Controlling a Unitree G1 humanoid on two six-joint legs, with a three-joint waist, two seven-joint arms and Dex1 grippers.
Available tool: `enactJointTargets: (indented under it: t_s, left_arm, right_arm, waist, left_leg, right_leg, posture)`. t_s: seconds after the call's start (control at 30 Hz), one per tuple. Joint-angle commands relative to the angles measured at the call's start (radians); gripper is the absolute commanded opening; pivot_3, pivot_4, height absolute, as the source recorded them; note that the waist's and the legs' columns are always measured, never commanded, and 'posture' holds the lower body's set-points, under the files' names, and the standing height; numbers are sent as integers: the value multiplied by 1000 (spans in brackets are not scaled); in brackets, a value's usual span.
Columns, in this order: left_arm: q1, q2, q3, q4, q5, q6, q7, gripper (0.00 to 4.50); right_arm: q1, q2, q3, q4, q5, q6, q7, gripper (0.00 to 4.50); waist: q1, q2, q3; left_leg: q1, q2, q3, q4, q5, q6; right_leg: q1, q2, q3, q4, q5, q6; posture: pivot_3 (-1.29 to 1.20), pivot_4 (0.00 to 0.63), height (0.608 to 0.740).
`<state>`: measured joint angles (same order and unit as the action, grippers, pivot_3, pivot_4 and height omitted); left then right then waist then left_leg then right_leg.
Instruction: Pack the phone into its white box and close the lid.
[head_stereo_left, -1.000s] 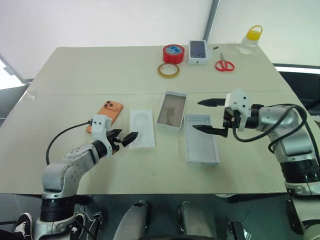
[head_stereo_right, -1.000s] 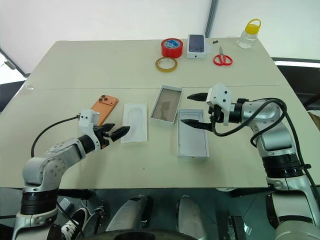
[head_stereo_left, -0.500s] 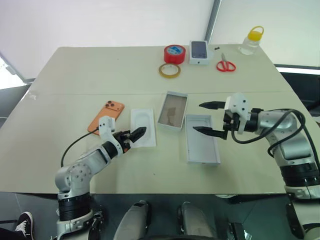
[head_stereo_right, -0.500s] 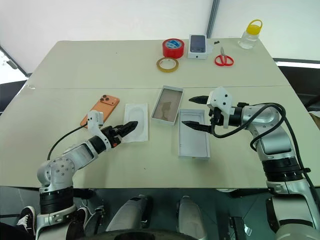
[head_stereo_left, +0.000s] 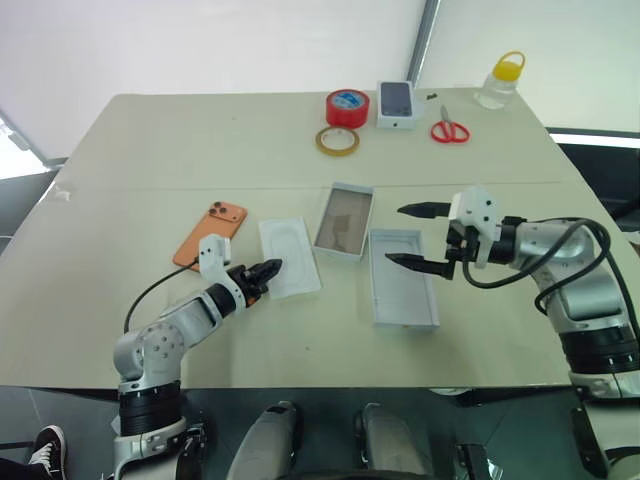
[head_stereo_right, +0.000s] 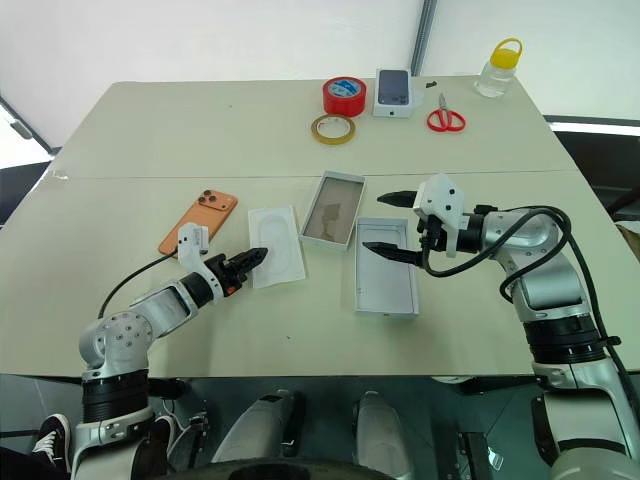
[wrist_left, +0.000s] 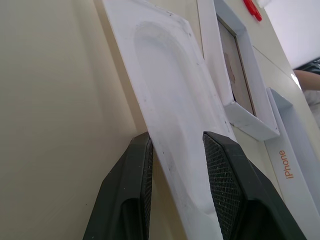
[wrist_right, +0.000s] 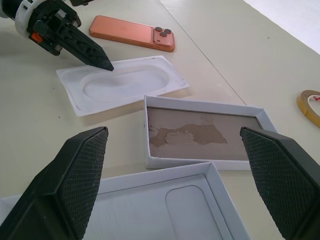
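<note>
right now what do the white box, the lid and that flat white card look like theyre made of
White box: probably matte cardboard; thin folded walls, and a brownish-grey floor with torn-looking patches.
Lid: likely the same white card, smooth, with a faint pressed outline inside.
Flat white card: stiff moulded pulp or plastic, judging by its oval recess; hard to tell.

Beige table (head_stereo_left: 200, 150) carries all items. Centre: white box (head_stereo_left: 344, 221), brownish floor showing, empty; the lid (head_stereo_left: 403, 276) lies open-side-up just right of it. Orange phone (head_stereo_left: 211, 234) left of centre, camera patch toward the top. Flat white card (head_stereo_left: 290, 257) between phone and box, slightly skewed. Left end effector (head_stereo_left: 266, 270) at the card's lower left corner, fingers close together. Right end effector (head_stereo_left: 418, 236) spread wide above the lid's upper end. Upper frame: red tape roll (head_stereo_left: 347, 107), yellow tape ring (head_stereo_left: 338, 141), small printed box (head_stereo_left: 396, 104), red scissors (head_stereo_left: 450, 130), yellow-capped bottle (head_stereo_left: 502, 80).
</note>
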<state>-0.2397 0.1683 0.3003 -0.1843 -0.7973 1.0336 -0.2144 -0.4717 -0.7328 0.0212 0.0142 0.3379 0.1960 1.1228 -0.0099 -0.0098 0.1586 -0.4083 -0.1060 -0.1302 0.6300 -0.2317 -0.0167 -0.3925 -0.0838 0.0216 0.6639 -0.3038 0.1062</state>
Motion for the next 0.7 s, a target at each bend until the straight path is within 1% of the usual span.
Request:
enactJointTargets:
  t_s: [0.03, 0.07, 0.1, 0.13, 0.2, 0.43, 0.53, 0.6, 0.67, 0.7]
  left_arm:
    - [10, 5, -3, 14, 10, -7, 13, 1148]
    - [11, 8, -9, 15, 18, -14, 11, 796]
    - [11, 7, -10, 16, 22, -23, 12, 319]
    - [10, 5, -10, 17, 21, -27, 13, 12]
    - [8, 1, -6, 21, 14, -33, 14, 12]
    - [-13, 13, 8, 18, 0, -40, 16, 12]
    - [-31, 26, 41, 11, -25, -33, 23, 12]
    - [-50, 60, 80, 9, -44, -29, 25, 12]
    - [-59, 104, 97, -3, -37, -43, 15, 12]
    - [-63, 117, 108, -3, -46, -37, 15, 12]
  right_arm:
    - [-7, 1, -32, -22, 7, -23, -9, 4444]
    - [-8, 2, -31, -21, 6, -25, -11, 4444]
    - [-9, 5, -29, -18, 3, -29, -14, 4444]
    - [-10, 9, -27, -13, 0, -33, -19, 4444]
    - [-6, 24, -24, -1, 7, -23, -29, 4444]
    - [-15, 100, 43, 16, -71, -52, -93, 4444]
    - [-30, 130, 69, 10, -84, -32, -106, 4444]
    - [-41, 173, 121, -6, -119, -10, -135, 4444]
    - [-70, 211, 184, 32, -199, 6, -182, 4444]
    - [-84, 229, 197, 53, -212, 19, -195, 4444]
  waist:
    - [0, 0, 0]
    - [0, 0, 0]
    - [0, 0, 0]
    - [1, 0, 0]
    - [0, 0, 0]
    - [-1, 0, 0]
    - [-1, 0, 0]
    - [-4, -1, 1]
    - [-9, -1, 1]
    - [-10, -1, 1]
  left_leg:
    - [0, 0, 0, 0, 0, 0]
    - [0, 0, 0, 0, 0, 0]
    - [0, 0, 0, 0, 0, 0]
    - [0, 0, 0, 0, 0, 0]
    - [0, 0, 0, 0, 0, 0]
    - [0, 0, 0, 0, 0, 0]
    - [0, 0, 0, 0, 0, -1]
    - [0, 0, 0, 0, 1, -2]
    - [0, 1, 0, -1, 1, -2]
    - [0, 1, 0, -1, 1, -3]
  right_leg:
    - [0, 0, 0, 0, 0, 0]
    - [0, 0, 0, 0, 0, 0]
    - [0, 0, 0, 0, 0, 0]
    - [0, 0, 0, 0, 0, 0]
    - [0, 0, 0, 0, 0, 0]
    - [0, 0, 0, 0, 0, 0]
    - [-1, 0, 0, 0, 0, 0]
    - [-1, 0, 0, 0, 0, 0]
    - [-2, 1, 0, 1, 0, 0]
    - [-2, 1, 1, 2, 0, 0]
  posture:
    - [0, 150, 740]
    - [0, 150, 740]
    - [0, 150, 740]
    - [0, 150, 740]
    - [0, 150, 740]
    - [0, 150, 740]
    - [0, 150, 740]
    - [0, 150, 740]
    - [0, 150, 740]
    - [0, 150, 740]
